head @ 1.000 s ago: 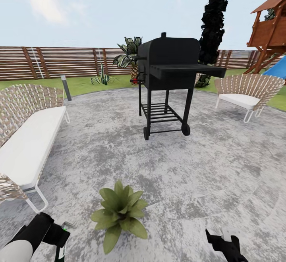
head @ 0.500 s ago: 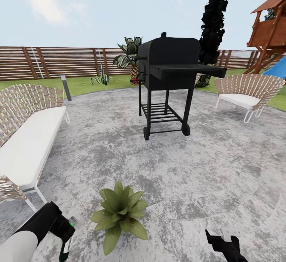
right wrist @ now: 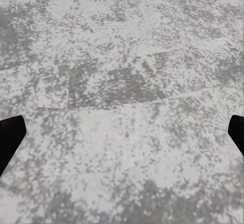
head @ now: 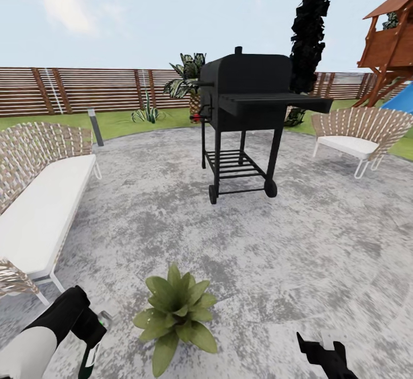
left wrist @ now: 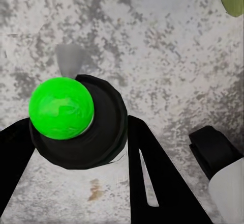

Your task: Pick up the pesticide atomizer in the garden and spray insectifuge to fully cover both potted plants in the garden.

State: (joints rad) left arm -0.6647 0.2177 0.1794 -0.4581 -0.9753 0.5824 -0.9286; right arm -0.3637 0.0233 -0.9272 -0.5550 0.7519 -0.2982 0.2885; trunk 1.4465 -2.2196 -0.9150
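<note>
Green-capped pesticide atomizer (left wrist: 76,122), body mostly hidden, sits clamped in left pincer (left wrist: 76,183).

Dark green pesticide atomizer (head: 90,351) beside 1 leafy potted plant (head: 175,313).

No readable text or signs anywhere.

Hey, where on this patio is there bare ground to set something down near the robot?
Open paving lies between the potted plant, the grill and the right gripper. Another bare stretch runs between the bench and the grill. It is crowded low on the left, where the left gripper holds the sprayer between the bench and the plant.
</note>
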